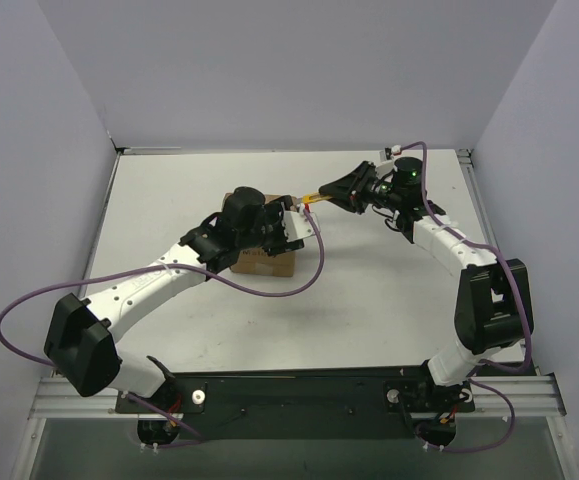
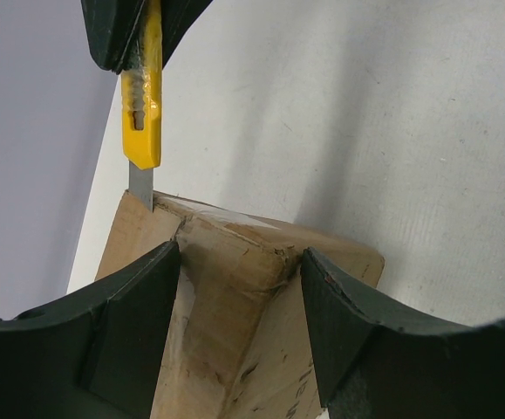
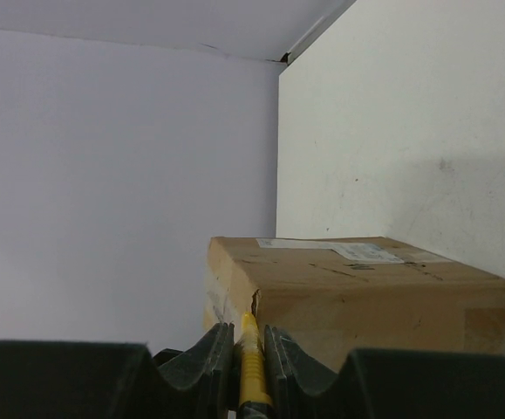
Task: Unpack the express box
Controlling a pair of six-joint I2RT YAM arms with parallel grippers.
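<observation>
The right tool (image 3: 245,328) is clamped on a yellow utility knife (image 2: 143,96), whose bared blade (image 2: 141,185) touches the top edge of the express box (image 3: 357,297). The left tool (image 2: 239,255) is spread wide astride a box edge, both pads pressed against the cardboard. The box sits near the middle of the desk (image 1: 389,290), its longer side roughly at right angles to the near edge. The white label (image 3: 357,251) on top is unreadable.
</observation>
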